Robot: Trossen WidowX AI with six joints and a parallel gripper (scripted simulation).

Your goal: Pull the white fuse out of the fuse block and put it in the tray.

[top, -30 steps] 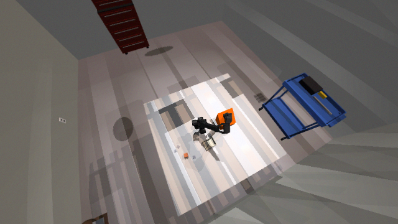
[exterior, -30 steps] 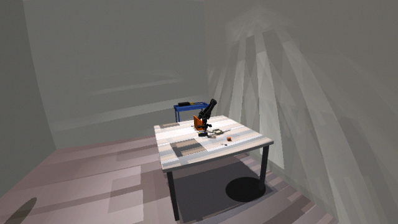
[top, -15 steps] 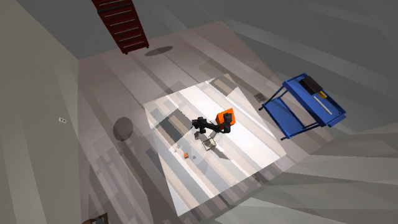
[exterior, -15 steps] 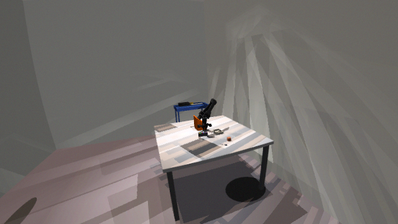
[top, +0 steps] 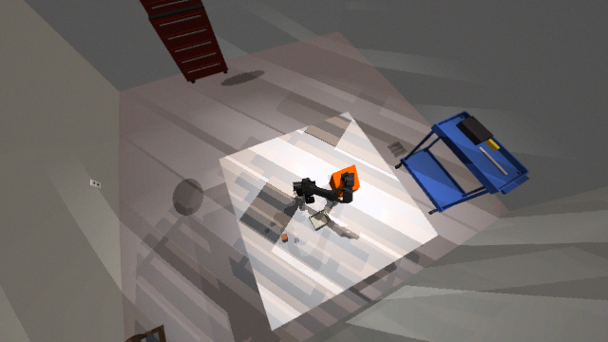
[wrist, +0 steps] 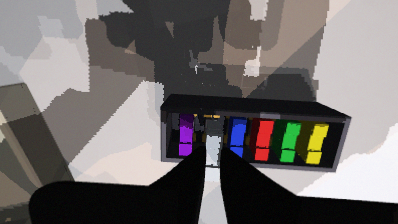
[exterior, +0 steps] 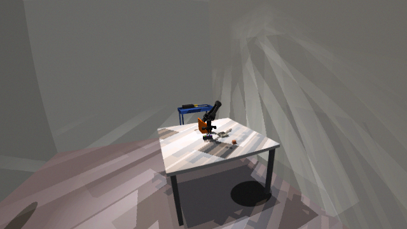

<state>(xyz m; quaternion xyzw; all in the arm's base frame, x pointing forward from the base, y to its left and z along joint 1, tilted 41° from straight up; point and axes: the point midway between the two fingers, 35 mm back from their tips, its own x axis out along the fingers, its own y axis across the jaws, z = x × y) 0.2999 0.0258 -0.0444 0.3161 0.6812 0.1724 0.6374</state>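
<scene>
My gripper [wrist: 214,150] [exterior: 209,133] is shut on the white fuse [wrist: 213,145], which points down between the fingertips. The fuse block [wrist: 240,103] [exterior: 207,137] lies below the gripper. The fuse stands higher than the others, over its slot between the purple fuse [wrist: 186,135] and the blue fuse [wrist: 237,132]. Gold contacts show in that slot. Whether the fuse's lower end is fully clear of the block cannot be told. Red, green and yellow fuses sit in the block. The pale tray [top: 319,220] [exterior: 222,134] lies beside the block, with nothing visible in it.
A small orange-brown block [top: 284,237] [exterior: 234,142] lies on the table beyond the tray. A small grey thing [top: 296,239] lies near it. An orange panel [top: 353,173] [exterior: 201,127] stands by the arm's base. Strong patchy shadows cross the table.
</scene>
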